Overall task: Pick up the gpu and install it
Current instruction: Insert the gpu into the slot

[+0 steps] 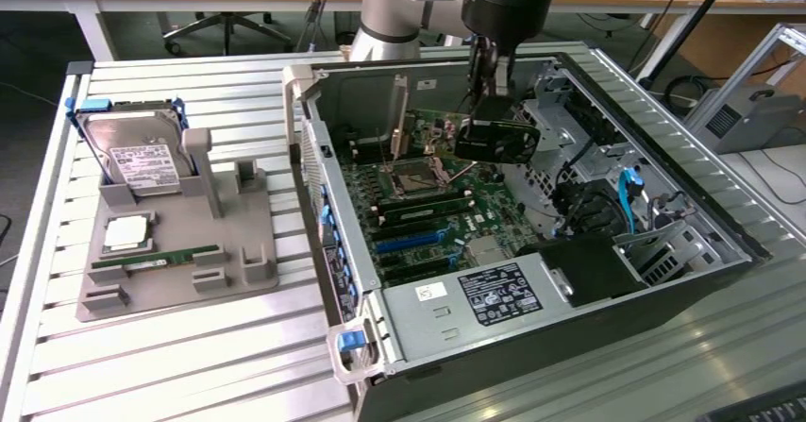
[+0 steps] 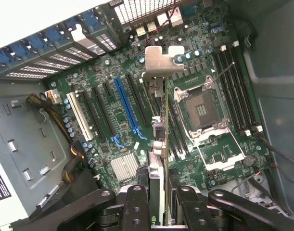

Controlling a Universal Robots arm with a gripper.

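- The gripper (image 1: 489, 90) is lowered into the open computer case (image 1: 705, 280), its fingers (image 2: 137, 202) closed on the gpu (image 1: 497, 139), which is carried on edge, clear of the motherboard (image 1: 435, 219) and above its middle.
- In the wrist view the gpu (image 2: 159, 144) runs edge-on away from the camera, its silver end bracket (image 2: 162, 61) at the far end, pointing toward the case's rear wall with the slot covers (image 2: 60, 41).
- The card hangs over the board between the blue expansion slot (image 2: 126, 108) and the empty processor socket (image 2: 202, 108); it is not seated in any slot.
- Handling judgement: the card appears stiff and fairly light, a rigid board with a cooler on one face. It should not flex under grip, but its edge contacts and small components look fragile.
- Grip judgement: the present hold, across the two flat faces at the end opposite the bracket, seems sound. Smooth faces could slip if pushed off-axis.
- Risk judgement: the bracket could catch on the rear wall, or the card could tilt against the socket frame.
- On the worktop (image 1: 189, 346), toward the exterior view's left edge, a grey fixture (image 1: 240, 252) holds a hard drive (image 1: 142, 162) and a RAM stick (image 1: 158, 260), well apart from the case.
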